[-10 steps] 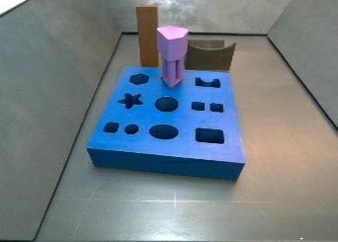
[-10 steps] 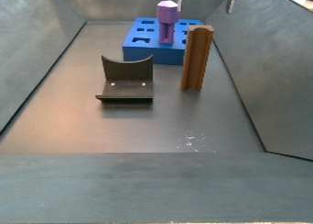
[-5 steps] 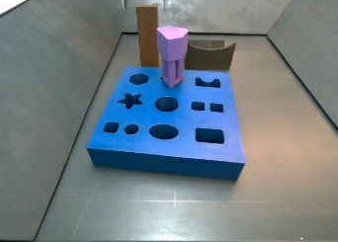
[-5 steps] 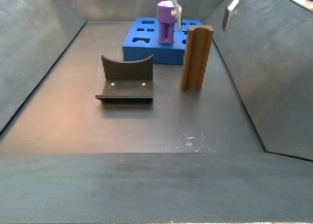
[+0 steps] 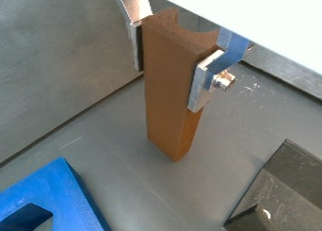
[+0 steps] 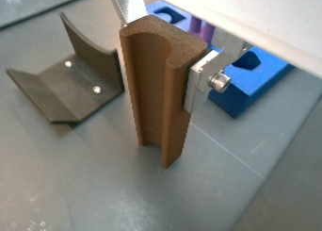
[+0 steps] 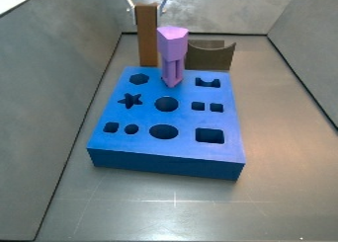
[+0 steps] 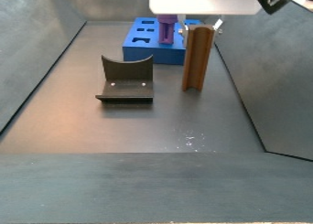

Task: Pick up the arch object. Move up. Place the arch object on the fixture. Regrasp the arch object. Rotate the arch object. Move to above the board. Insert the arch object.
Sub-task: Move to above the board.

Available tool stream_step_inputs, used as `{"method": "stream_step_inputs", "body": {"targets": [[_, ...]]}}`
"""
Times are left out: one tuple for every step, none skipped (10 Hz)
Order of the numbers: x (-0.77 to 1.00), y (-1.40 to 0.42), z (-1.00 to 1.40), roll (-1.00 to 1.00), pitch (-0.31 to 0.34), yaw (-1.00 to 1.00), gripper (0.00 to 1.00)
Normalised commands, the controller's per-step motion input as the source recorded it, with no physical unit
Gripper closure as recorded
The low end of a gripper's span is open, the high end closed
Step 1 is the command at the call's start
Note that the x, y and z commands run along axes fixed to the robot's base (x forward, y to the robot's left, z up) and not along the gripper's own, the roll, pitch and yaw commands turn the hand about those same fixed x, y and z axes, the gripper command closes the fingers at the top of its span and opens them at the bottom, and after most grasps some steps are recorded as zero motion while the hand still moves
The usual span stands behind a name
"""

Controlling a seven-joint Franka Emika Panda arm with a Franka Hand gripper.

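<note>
The arch object (image 5: 170, 93) stands upright on the floor, its long axis vertical, near the blue board (image 8: 163, 40) and the fixture (image 8: 126, 79), close to one side wall. The pincer (image 5: 174, 48) sits directly over its top end: in both wrist views the silver fingers (image 6: 201, 76) flank the upper part of the bar, one on each narrow side. They look drawn in, flush against the bar on both sides, so I judge the pincer closing and gripping it. The grasp calls for a straight close across the bar's width. The lift upward looks free; the purple peg (image 7: 172, 54) stands well apart on the board
</note>
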Motion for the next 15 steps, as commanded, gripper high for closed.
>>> {"method": "stream_step_inputs", "body": {"targets": [[0.17, -0.03, 1.00, -0.06, -0.231, 0.05, 1.00], [0.14, -0.04, 1.00, -0.06, -0.157, 0.05, 1.00], [0.12, -0.04, 1.00, -0.07, -0.063, 0.05, 1.00], [0.12, -0.04, 1.00, -0.07, -0.010, 0.05, 1.00], [0.11, -0.04, 1.00, -0.07, 0.036, 0.04, 1.00], [0.10, -0.03, 0.95, -0.07, 0.067, 0.04, 1.00], [0.07, -0.03, 0.72, -0.07, 0.083, 0.04, 1.00], [0.04, -0.02, 0.55, -0.07, 0.083, 0.04, 1.00], [0.03, -0.02, 0.39, -0.07, 0.079, 0.04, 1.00], [0.02, -0.02, 0.22, -0.07, 0.081, 0.04, 1.00], [0.14, -1.00, 0.42, -0.01, 0.510, -0.16, 1.00], [0.15, -1.00, 0.42, 0.03, 0.496, -0.15, 1.00], [0.16, -1.00, 0.43, 0.07, 0.403, -0.07, 1.00], [0.16, -1.00, 0.43, 0.05, 0.318, -0.05, 1.00], [0.17, -1.00, 0.42, 0.01, 0.185, -0.01, 1.00]]}}
